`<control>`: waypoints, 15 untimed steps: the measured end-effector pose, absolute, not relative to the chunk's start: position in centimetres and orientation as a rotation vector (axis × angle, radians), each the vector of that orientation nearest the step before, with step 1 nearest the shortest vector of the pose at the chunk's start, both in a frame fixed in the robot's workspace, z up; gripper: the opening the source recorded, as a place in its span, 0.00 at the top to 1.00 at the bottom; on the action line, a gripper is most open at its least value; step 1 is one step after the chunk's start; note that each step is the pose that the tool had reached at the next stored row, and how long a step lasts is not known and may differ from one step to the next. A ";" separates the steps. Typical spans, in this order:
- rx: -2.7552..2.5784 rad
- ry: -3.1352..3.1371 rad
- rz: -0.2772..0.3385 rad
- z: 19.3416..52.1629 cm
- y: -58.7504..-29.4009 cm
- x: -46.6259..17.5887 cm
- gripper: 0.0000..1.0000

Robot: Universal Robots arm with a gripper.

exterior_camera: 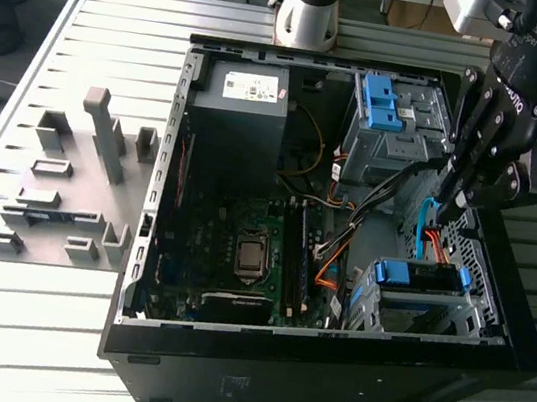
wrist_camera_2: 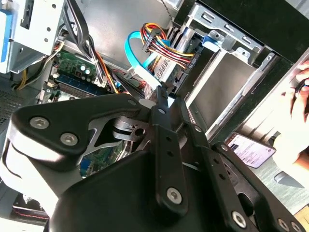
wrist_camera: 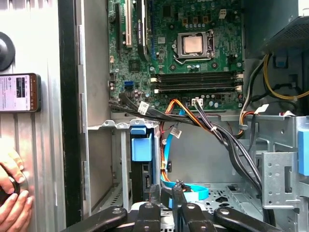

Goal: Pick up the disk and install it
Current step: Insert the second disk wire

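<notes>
- Hovering inside the open computer case, the gripper hangs just above the lower drive cage. It sits off the cage's cable-side edge, not over its middle.
- In both wrist views the fingers are drawn together, with no clear gap and nothing of the disk between them. The blue data cable loops close by the tips, but I cannot tell whether they touch it.
- The disk appears to sit already in the cage. It shows edge-on, its blue rail end facing out of the cage mouth and its darker body running back into the slot.
- The relation that matters is that the disk lies just beside the fingertips, toward the cage's outer wall. Its long axis runs along the slot — roughly in line with the fingers, not across them.
- A person's hand and a phone rest on the table outside the case, beyond the cage's outer wall.
</notes>
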State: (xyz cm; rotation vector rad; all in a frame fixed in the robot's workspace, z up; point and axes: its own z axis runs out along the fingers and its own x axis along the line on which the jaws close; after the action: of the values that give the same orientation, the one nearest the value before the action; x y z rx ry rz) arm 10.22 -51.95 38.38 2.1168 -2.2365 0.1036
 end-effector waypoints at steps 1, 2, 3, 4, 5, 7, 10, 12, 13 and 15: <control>2.116 -2.236 0.105 38.3 -51.9 10.2 0.75; 2.116 -2.236 0.104 38.2 -51.9 10.3 0.75; 2.116 -2.235 0.104 38.1 -51.9 10.3 0.75; 2.115 -2.235 0.105 38.0 -51.9 10.3 0.75; 2.112 -2.232 0.112 38.0 -51.9 10.3 0.75; 2.104 -2.222 0.131 37.8 -51.9 10.3 0.75; 2.094 -2.212 0.152 37.6 -51.9 10.3 0.75; 2.092 -2.210 0.155 37.3 -51.9 10.3 0.75; 2.092 -2.210 0.155 37.1 -51.9 10.3 0.75; 2.092 -2.210 0.156 36.8 -51.9 10.3 0.75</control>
State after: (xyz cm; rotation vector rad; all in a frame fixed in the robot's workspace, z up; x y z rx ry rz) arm 10.32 -51.86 36.79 2.0917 -2.2098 0.1561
